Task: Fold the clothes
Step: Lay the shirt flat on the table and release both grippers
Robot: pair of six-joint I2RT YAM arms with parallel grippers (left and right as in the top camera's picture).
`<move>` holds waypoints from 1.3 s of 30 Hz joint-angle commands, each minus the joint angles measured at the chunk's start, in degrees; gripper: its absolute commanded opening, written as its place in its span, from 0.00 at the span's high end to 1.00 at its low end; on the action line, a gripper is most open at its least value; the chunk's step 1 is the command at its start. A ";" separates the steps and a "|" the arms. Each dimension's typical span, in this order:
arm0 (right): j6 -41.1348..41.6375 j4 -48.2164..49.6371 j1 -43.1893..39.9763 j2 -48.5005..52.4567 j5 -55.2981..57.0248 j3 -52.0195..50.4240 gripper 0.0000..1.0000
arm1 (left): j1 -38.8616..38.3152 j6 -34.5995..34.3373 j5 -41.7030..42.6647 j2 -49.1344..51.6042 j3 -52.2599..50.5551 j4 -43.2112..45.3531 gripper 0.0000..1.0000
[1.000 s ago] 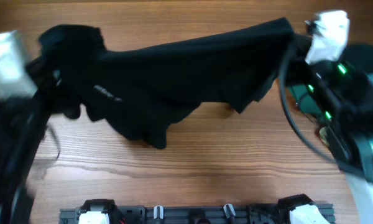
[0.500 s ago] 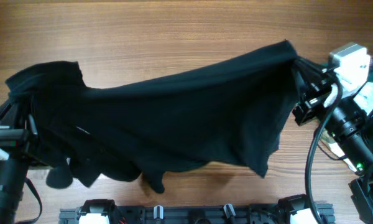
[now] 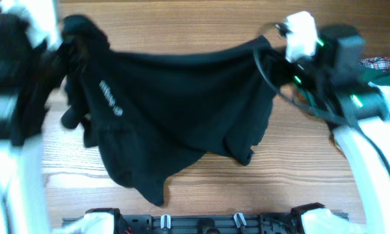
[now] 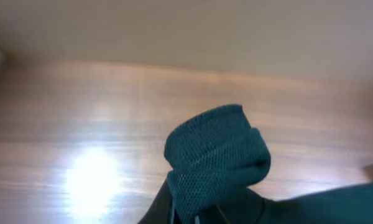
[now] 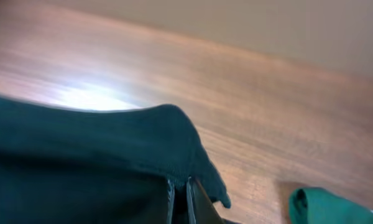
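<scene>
Black polo shirt (image 3: 175, 110) is held up between both arms, stretched left to right over the middle of the wooden table (image 3: 195, 19). The chest logo (image 3: 109, 96) is near the left end, and the lower part sags in loose folds toward the near edge; can't tell if it touches the wood. Progress, my read: early. The shirt is picked up and spread, with no fold made and nothing laid flat. Left to do: lay it down flat, bring sleeves and sides in, fold over. Left gripper (image 3: 66, 40) is pinched tight on a bunch of fabric at far left; its wrist view shows a knit wad (image 4: 214, 155) right above the tips. Right gripper (image 3: 277, 47) is clamped on the shirt's edge at far right, fingers (image 5: 196, 211) nearly meeting with the hem between them. A green garment (image 5: 326, 205) lies off to the right, apart from the shirt.
</scene>
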 commanded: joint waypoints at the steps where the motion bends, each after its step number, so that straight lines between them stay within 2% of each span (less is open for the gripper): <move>1: -3.21 7.41 -0.24 10.93 5.70 0.26 0.96 | -0.04 0.76 -0.74 14.91 -0.04 5.77 0.96; 2: -3.48 10.40 -0.26 13.64 7.41 0.26 0.96 | -0.04 0.76 -0.74 18.25 -0.04 8.07 0.95; 4: -3.45 17.38 -0.26 19.10 11.65 0.26 0.95 | 0.02 0.79 -1.64 24.79 -0.04 12.83 0.85; 5: -3.48 19.93 -0.35 21.03 13.09 0.26 0.87 | 0.07 0.79 -3.13 27.19 -0.04 14.49 0.81; 6: -3.48 22.05 -0.48 22.53 13.84 0.26 0.68 | 0.09 0.79 -4.70 28.81 -0.04 15.45 0.74; 7: -3.45 23.37 -0.72 23.76 13.79 0.26 0.46 | 0.11 0.81 -7.10 30.49 -0.02 16.04 0.60; 8: -3.15 23.80 -1.07 24.24 13.75 0.26 0.29 | 0.13 0.81 -9.16 31.28 -0.02 16.00 0.45; 9: -2.01 23.47 -1.53 24.44 13.77 0.26 0.18 | 0.13 0.83 -12.11 31.67 -0.02 15.28 0.30; 11: -0.22 21.49 -2.16 23.80 13.77 0.26 0.10 | 0.11 0.83 -14.88 31.01 0.09 13.38 0.21; 12: 0.31 19.93 -2.45 23.30 13.75 0.26 0.05 | 0.13 0.83 -15.85 30.38 0.09 12.22 0.05; 13: 1.55 17.46 -2.73 22.45 13.77 0.26 0.04 | 0.20 0.81 -16.20 29.27 0.09 10.49 0.03; 17: 5.73 5.62 -2.86 18.69 11.08 0.26 0.04 | 0.26 -2.29 -15.56 24.65 0.09 1.46 0.02; 20: 6.23 -2.25 -2.86 16.90 3.50 0.26 0.05 | 0.28 -2.71 -12.11 22.25 0.09 -5.62 0.00; 22: 7.37 -8.72 -2.86 16.33 -1.90 0.26 0.08 | 0.28 -5.49 -8.63 21.42 0.09 -9.68 0.02; 25: 12.13 -19.28 -2.82 16.48 -5.05 0.26 0.17 | 0.26 -6.54 0.39 21.42 -0.07 -14.91 0.07; 26: 13.38 -22.45 -2.75 16.50 -5.81 0.24 0.24 | 0.26 -6.54 2.38 21.53 -0.44 -15.87 0.10; 29: 14.86 -29.70 -1.86 16.59 -7.82 -0.79 0.33 | 0.20 -6.54 5.38 21.75 -1.46 -18.16 0.18; 32: 17.05 -31.58 0.57 16.59 -7.80 -4.44 0.38 | 0.15 -6.32 5.51 21.86 -3.78 -20.09 0.23; 35: 20.63 -29.29 2.99 16.59 -7.76 -9.42 0.42 | 0.04 -6.60 5.79 21.84 -6.80 -21.79 0.44; 39: 20.57 -23.47 6.64 16.50 -7.76 -15.39 0.42 | -1.60 -6.62 7.10 20.09 -10.82 -22.49 0.51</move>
